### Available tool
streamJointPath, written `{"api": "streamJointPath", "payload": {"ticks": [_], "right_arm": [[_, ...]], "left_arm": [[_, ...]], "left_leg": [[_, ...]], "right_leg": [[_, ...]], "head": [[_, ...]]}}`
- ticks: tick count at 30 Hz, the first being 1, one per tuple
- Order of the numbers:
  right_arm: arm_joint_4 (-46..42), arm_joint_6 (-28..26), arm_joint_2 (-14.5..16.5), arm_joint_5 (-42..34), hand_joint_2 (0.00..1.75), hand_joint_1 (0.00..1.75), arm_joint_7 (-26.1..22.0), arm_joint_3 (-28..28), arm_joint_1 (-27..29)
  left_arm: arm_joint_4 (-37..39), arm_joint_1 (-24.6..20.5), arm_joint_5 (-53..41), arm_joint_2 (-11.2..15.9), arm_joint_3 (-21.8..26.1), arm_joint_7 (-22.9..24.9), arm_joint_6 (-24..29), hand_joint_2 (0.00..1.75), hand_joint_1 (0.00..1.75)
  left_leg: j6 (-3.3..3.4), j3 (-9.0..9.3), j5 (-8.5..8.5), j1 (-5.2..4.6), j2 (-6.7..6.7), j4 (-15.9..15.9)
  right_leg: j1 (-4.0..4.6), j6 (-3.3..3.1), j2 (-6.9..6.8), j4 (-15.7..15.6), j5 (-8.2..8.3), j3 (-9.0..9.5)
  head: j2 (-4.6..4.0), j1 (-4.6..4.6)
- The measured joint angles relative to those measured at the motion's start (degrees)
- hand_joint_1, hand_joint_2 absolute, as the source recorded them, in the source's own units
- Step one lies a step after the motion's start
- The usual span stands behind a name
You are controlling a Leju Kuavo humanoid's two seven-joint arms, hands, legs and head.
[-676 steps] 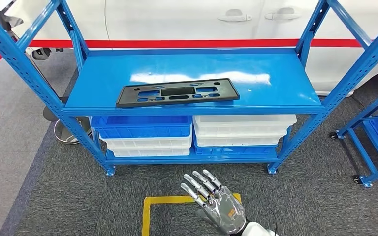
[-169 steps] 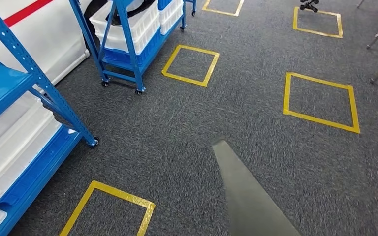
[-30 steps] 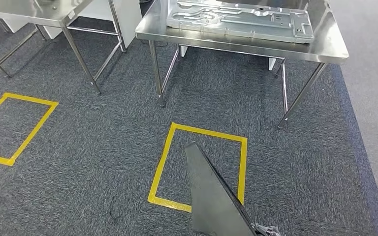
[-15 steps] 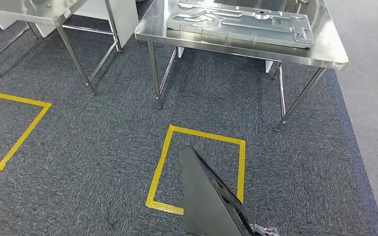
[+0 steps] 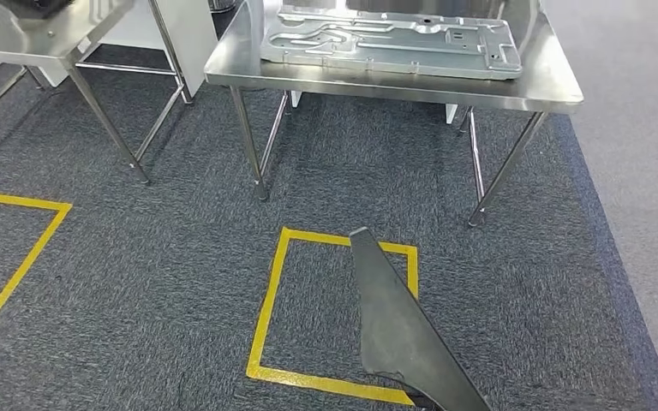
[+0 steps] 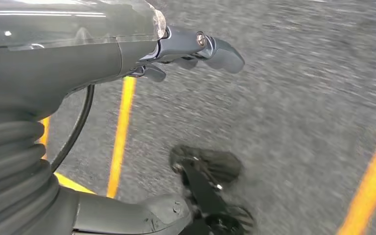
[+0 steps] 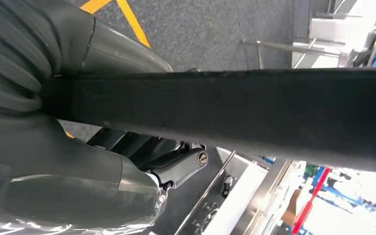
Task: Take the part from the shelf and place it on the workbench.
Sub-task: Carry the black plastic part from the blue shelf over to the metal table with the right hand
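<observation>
Transport step: flat black plastic part (image 5: 398, 330) gripped in right hand (image 7: 78, 161), carried edge-on above the yellow floor square, well short of the steel bench (image 5: 557, 86). Left hand (image 6: 176, 49) empty, fingers loosely extended. Next: advance to the bench's near edge, lift, lay flat beside the silver stamped panel (image 5: 385, 41).

No text, label, brand, number or sign can be read in any view. The yellow tape squares (image 5: 334, 312) on the grey carpet carry no writing, and neither does the dark part (image 5: 403, 334) or the metal plate (image 5: 390, 41) lying on the steel workbench (image 5: 557, 86). The background in the right wrist view is too blurred to make out any lettering.
</observation>
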Motion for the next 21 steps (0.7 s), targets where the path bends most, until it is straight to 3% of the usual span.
{"api": "streamJointPath", "payload": {"ticks": [2,3,4,5,7,9,14,16,18,19,20,21], "right_arm": [[0.0,-0.1,0.0,0.1,1.75,1.75,-0.1,0.2,-0.1],[0.0,-0.2,0.0,0.2,1.75,1.75,-0.1,0.3,-0.2],[0.0,-0.3,0.0,0.2,1.75,1.75,-0.1,0.3,-0.1],[0.0,-0.4,0.0,0.3,1.75,1.75,-0.1,0.4,-0.2],[0.0,-0.8,0.0,0.6,1.75,1.75,-0.1,0.5,-0.2],[0.0,-1.3,0.0,1.1,1.75,1.75,-0.1,0.6,-0.3],[0.0,-2.2,0.1,1.9,1.75,1.75,-0.1,1.0,-0.5],[0.0,-2.6,0.2,2.1,1.75,1.75,0.0,1.0,-0.6],[0.0,-3.4,0.2,2.7,1.75,1.75,0.0,1.1,-0.7],[0.0,-3.9,0.2,3.1,1.75,1.75,0.2,1.2,-0.8],[0.0,-4.5,0.2,3.8,1.75,1.75,0.4,1.2,-0.8],[0.0,-5.3,0.2,4.5,1.75,1.75,0.8,1.3,-1.0]], "left_arm": [[0.0,0.0,0.0,0.0,0.0,0.0,0.0,1.75,0.00],[0.0,0.0,0.0,0.0,0.0,0.0,0.0,1.75,0.00],[0.0,0.2,0.0,0.0,0.1,0.0,0.0,1.75,0.00],[0.0,0.3,0.0,0.0,0.1,0.0,0.0,1.75,0.00],[0.0,0.4,0.0,0.1,0.2,0.0,0.0,1.75,0.00],[0.0,0.3,0.1,0.1,0.4,0.0,-0.1,1.75,0.00],[0.0,0.3,0.1,0.0,0.9,0.2,0.0,1.75,0.00],[0.0,0.3,0.1,-0.1,1.0,0.2,-0.1,1.75,0.00],[0.0,0.2,0.1,0.0,1.0,0.2,-0.1,1.75,0.00],[0.0,0.2,0.0,0.0,1.0,0.2,-0.1,1.75,0.00],[0.0,0.2,0.0,0.0,1.0,0.2,-0.2,1.75,0.00],[0.0,0.2,-0.1,0.0,1.0,0.2,-0.3,1.75,0.00]], "left_leg": [[-0.34,-4.47,-2.87,0.14,-0.93,7.8],[-0.47,-6.53,-3.37,0.19,-1.06,10.8],[-0.54,-7.80,-2.67,0.21,-1.11,11.9],[-0.55,-8.05,-0.78,0.22,-1.12,10.8],[-0.23,-6.20,4.37,0.21,-1.09,4.3],[0.51,-4.60,6.67,0.04,-1.08,-0.7],[2.34,-3.51,6.20,0.17,-1.11,-3.3],[2.85,-2.75,6.01,0.32,-1.08,-3.8],[3.06,-2.21,5.50,0.30,-1.07,-3.8],[3.03,-1.81,5.16,0.29,-1.09,-3.8],[2.95,-1.29,4.79,0.29,-1.12,-3.8],[2.85,-0.66,4.38,0.30,-1.15,-3.8]], "right_leg": [[0.07,-0.45,0.37,0.0,-0.50,0.53],[0.10,-0.53,0.59,0.0,-0.79,0.84],[0.12,-0.51,0.82,0.1,-1.14,1.24],[0.11,-0.42,1.03,0.1,-1.52,1.74],[0.08,-0.07,1.25,0.2,-2.42,2.82],[0.22,0.51,1.30,0.6,-3.13,3.04],[0.27,1.90,1.23,1.8,-4.34,2.55],[0.01,2.39,1.13,7.3,-6.70,-0.25],[-0.27,2.75,1.11,14.4,-8.68,-4.84],[-0.38,2.85,1.10,16.0,-8.30,-6.34],[-0.46,2.86,1.09,15.4,-6.72,-6.75],[-0.51,2.78,1.08,12.8,-4.24,-6.08]], "head": [[0.00,0.01],[0.00,0.00],[0.00,0.01],[0.00,0.00],[0.00,0.01],[0.00,0.01],[0.00,0.01],[0.00,0.02],[0.00,0.02],[0.00,0.02],[0.00,0.02],[0.00,0.02]]}}
